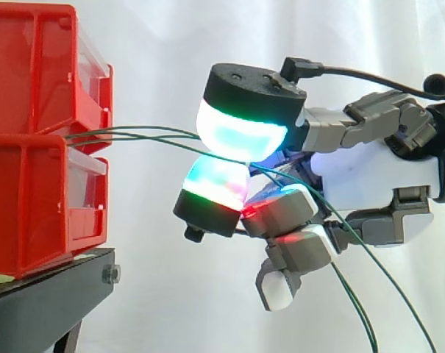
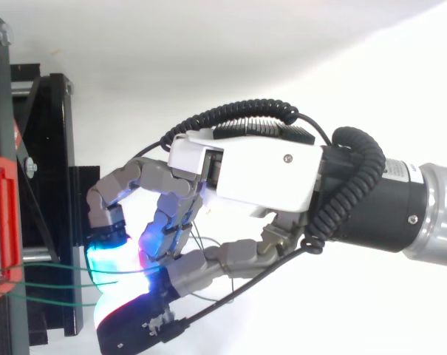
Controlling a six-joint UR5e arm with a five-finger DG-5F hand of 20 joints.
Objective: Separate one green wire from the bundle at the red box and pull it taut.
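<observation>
Thin green wires leave the gap between the two stacked red bins and run right to my hand. Two thick glowing pads, one above and one below, press together on a green wire where they meet. Another wire runs slightly higher and meets the edge of the upper pad. Behind the pads, green wires sag down to the lower right. The remaining fingers curl under the palm. From above, the hand reaches left and the wires span the gap to the bin.
The red bins stand on a black stand, whose frame lies close to the left of the fingertips. A white curtain hangs behind. Open air lies below and to the right of the hand.
</observation>
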